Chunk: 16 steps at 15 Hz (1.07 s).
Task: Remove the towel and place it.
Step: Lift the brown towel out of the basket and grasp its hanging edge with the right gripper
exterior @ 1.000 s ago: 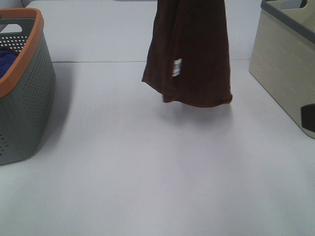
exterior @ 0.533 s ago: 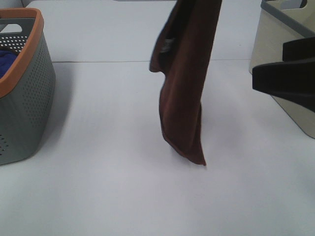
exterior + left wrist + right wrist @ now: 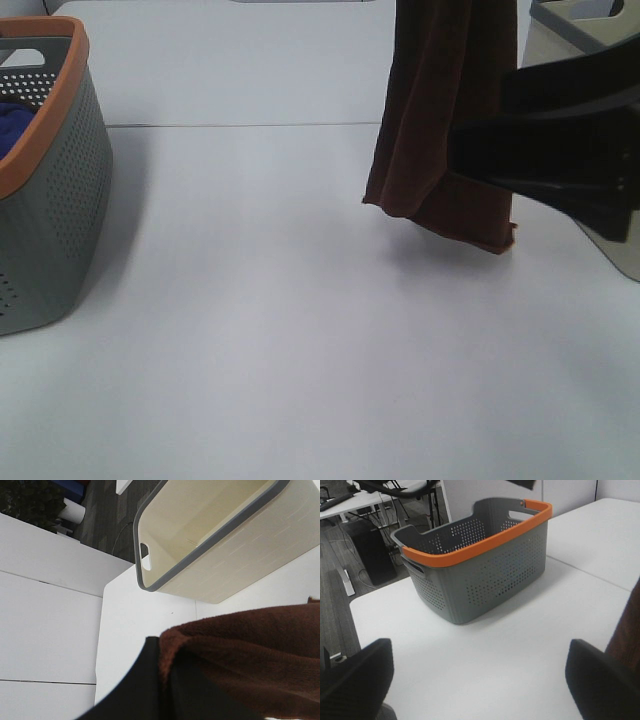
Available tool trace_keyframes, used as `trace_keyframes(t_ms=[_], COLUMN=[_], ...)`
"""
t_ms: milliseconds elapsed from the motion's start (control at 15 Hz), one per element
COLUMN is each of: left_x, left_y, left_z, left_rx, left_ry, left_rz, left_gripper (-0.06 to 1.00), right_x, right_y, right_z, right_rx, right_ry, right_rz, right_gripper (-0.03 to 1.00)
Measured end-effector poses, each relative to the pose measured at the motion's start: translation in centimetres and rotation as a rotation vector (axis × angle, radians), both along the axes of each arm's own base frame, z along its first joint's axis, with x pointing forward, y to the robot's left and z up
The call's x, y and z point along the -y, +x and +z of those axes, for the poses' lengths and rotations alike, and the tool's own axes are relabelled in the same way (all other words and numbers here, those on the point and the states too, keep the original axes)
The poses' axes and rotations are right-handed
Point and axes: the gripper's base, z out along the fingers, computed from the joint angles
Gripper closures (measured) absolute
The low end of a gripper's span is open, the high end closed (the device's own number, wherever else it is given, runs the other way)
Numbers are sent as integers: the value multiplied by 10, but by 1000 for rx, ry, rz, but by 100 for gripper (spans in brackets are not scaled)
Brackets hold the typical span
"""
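The dark reddish-brown towel hangs from above the top edge of the exterior high view, right of centre, its lowest hem just above the white table. In the left wrist view my left gripper is shut on a bunched fold of the towel. My right gripper reaches in from the right as a large dark shape in front of the towel, jaws open. In the right wrist view the right gripper holds nothing, and the towel edge shows beside one finger.
A grey perforated basket with an orange rim stands at the table's left edge, with a blue cloth inside. A beige bin with a grey rim stands at the far right, behind the right gripper.
The hanging towel has swung and shifted from the centre toward the right. The right gripper has come in further from the right, now overlapping the towel in the exterior view.
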Motion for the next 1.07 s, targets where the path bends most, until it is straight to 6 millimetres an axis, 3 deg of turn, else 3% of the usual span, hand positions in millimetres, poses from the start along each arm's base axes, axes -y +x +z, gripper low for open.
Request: trace_keyframes(t_ms=[200, 533, 800, 1067], left_x=[0, 0, 0, 0], left_y=[0, 0, 0, 0], left_z=[0, 0, -1, -1], left_rx=[0, -1, -7, -7], left_ry=[-3, -1, 5, 7], left_rz=[0, 0, -1, -1], left_gripper=[94, 94, 94, 94], right_x=[1, 3, 2, -2], right_y=[26, 51, 74, 79], right_z=[-22, -48, -59, -65], right_rx=[-45, -66, -110, -122], right_ry=[-48, -133, -152, -147], right_rz=[-61, -86, -87, -44], right_gripper=[16, 16, 18, 20])
